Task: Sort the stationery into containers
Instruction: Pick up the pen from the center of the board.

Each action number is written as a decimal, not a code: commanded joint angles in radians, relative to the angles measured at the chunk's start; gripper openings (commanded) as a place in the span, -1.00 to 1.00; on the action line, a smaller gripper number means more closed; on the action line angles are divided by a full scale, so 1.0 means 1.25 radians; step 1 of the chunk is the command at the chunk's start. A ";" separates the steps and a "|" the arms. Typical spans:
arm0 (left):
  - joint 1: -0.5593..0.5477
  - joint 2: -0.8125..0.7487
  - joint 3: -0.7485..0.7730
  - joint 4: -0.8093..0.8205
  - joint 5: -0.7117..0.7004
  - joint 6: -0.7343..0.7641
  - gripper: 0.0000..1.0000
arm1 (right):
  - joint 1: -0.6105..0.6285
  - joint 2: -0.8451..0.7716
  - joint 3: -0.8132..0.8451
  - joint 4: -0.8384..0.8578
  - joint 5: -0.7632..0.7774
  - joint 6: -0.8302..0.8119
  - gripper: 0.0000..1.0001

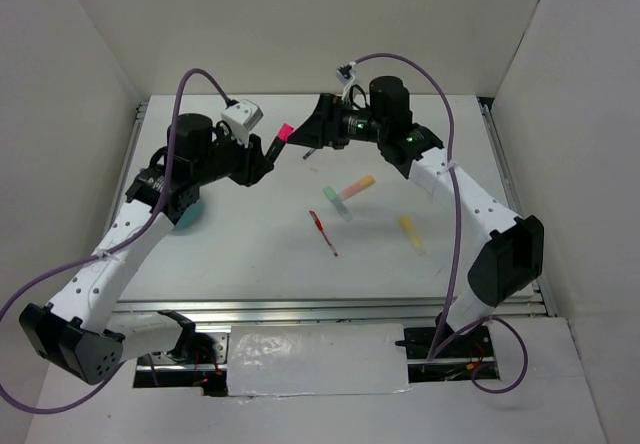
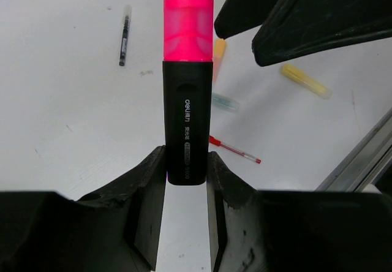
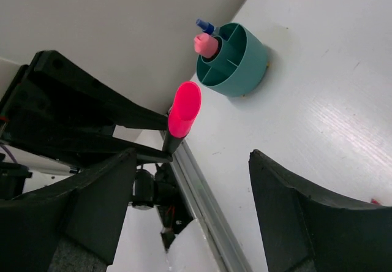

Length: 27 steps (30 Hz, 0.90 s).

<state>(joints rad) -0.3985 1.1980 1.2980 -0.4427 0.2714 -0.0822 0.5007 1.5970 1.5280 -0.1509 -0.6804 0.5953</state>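
My left gripper (image 1: pixel 268 150) is shut on the black body of a pink highlighter (image 1: pixel 283 132), held above the table with its pink cap toward my right gripper (image 1: pixel 312 136). The right gripper is open and empty, its fingers just beyond the cap. In the left wrist view the highlighter (image 2: pixel 187 100) stands between the left gripper's (image 2: pixel 187 169) pads. In the right wrist view it (image 3: pixel 182 113) lies ahead of the open right gripper (image 3: pixel 193 204). The teal cup (image 3: pixel 239 64) holds a pink marker (image 3: pixel 206 45) and a blue-capped tube (image 3: pixel 205 26). The cup (image 1: pixel 189 216) is half hidden under the left arm.
On the table lie an orange highlighter (image 1: pixel 358 185), a pastel green one (image 1: pixel 338 203), a red pen (image 1: pixel 323 232) and a yellow highlighter (image 1: pixel 411 232). A dark pen (image 2: pixel 124 34) lies farther back. White walls close in the sides and back.
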 commanded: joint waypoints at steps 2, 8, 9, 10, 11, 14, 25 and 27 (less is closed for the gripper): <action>0.007 -0.038 -0.030 0.093 0.037 -0.090 -0.75 | 0.029 0.006 0.005 0.068 0.052 0.053 0.54; 0.006 -0.023 -0.010 0.106 0.025 -0.135 -0.76 | 0.083 0.039 0.064 0.047 0.080 0.038 0.41; 0.007 -0.025 -0.011 0.116 0.028 -0.148 -0.76 | 0.088 0.043 0.069 0.046 0.088 0.038 0.32; 0.007 -0.028 -0.012 0.127 0.033 -0.153 -0.77 | 0.096 0.048 0.071 0.042 0.094 0.038 0.27; 0.003 -0.032 -0.017 0.134 0.037 -0.158 -0.77 | 0.100 0.053 0.073 0.041 0.101 0.038 0.19; 0.000 -0.042 -0.027 0.158 0.034 -0.172 -0.76 | 0.106 0.058 0.070 0.042 0.112 0.034 -0.21; -0.003 -0.091 -0.079 0.161 0.096 -0.177 -0.10 | 0.071 0.058 0.044 0.061 0.093 0.028 -1.00; 0.001 -0.101 -0.060 0.126 0.082 -0.156 0.43 | 0.044 0.042 0.016 0.085 0.044 0.002 -1.00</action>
<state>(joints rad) -0.3950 1.1221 1.1873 -0.2687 0.3164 -0.2909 0.6144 1.6688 1.5639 -0.1242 -0.5987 0.6434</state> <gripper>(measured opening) 0.674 0.262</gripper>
